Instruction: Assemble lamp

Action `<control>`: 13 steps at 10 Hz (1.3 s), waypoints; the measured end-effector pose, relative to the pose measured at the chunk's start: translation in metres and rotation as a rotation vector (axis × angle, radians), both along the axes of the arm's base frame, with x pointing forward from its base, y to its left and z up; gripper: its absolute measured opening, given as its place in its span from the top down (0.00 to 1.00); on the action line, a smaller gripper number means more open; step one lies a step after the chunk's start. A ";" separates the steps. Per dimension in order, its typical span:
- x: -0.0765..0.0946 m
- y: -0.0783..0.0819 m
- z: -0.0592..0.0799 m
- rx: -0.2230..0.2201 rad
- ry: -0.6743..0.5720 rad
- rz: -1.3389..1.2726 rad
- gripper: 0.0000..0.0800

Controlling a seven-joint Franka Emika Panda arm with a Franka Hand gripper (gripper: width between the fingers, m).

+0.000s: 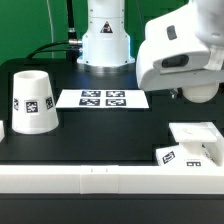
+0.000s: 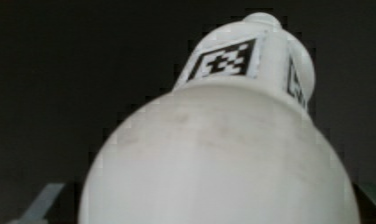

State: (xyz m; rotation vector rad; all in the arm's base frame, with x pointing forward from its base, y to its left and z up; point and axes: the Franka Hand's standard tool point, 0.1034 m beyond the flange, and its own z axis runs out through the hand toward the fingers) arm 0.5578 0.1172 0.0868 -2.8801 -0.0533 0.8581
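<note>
Bulb (image 2: pixel 211 140) close between pincer (image 2: pixel 206 206) fingers (image 2: pixel 46 205)

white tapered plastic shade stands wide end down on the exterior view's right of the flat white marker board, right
No, the white tapered plastic shade stands wide end down on the exterior view's left of the flat white marker board, as the exterior view shows.

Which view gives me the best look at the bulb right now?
The wrist view: the bulb fills the picture, rounded body near the camera, tag on its narrow end. The exterior view shows no bulb that I can make out, only the shade and base.
</note>
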 end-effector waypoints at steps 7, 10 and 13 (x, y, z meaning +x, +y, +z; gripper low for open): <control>0.027 -0.037 0.067 0.027 -0.421 0.022 0.28; 0.032 -0.042 0.065 0.004 -0.624 0.002 0.28; 0.035 -0.050 0.067 -0.048 -0.672 0.213 0.28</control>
